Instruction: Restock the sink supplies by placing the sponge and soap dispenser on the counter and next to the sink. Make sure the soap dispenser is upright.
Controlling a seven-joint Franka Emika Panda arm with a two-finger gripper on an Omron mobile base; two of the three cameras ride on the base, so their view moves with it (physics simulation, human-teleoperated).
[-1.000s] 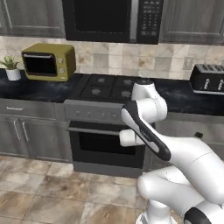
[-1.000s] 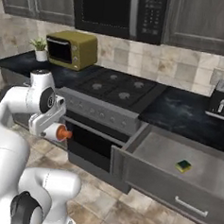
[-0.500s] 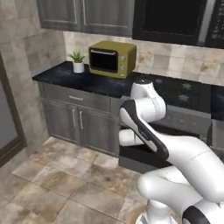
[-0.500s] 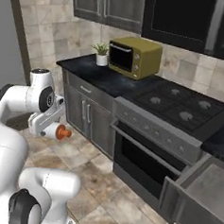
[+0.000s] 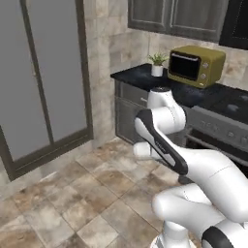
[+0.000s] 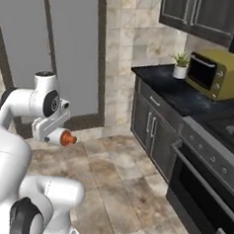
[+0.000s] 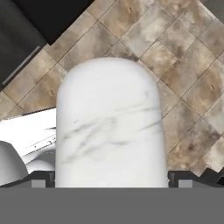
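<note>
Left base view: the arm is folded in close over the tiled floor, with the counter (image 5: 145,75) off to the far right carrying a yellow toaster oven (image 5: 196,65) and a small potted plant (image 5: 157,64).

Right base view: the gripper (image 6: 56,133) has its jaws spread wide around the soap dispenser (image 6: 63,137), which lies sideways with its orange pump top pointing right. Tucked in like that probably keeps it steady while the base rolls.

Hand view: the dispenser's white body sits right between the fingertips (image 7: 181,177), floor tiles beyond. No sink around, so it needs carrying further and standing upright.
</note>
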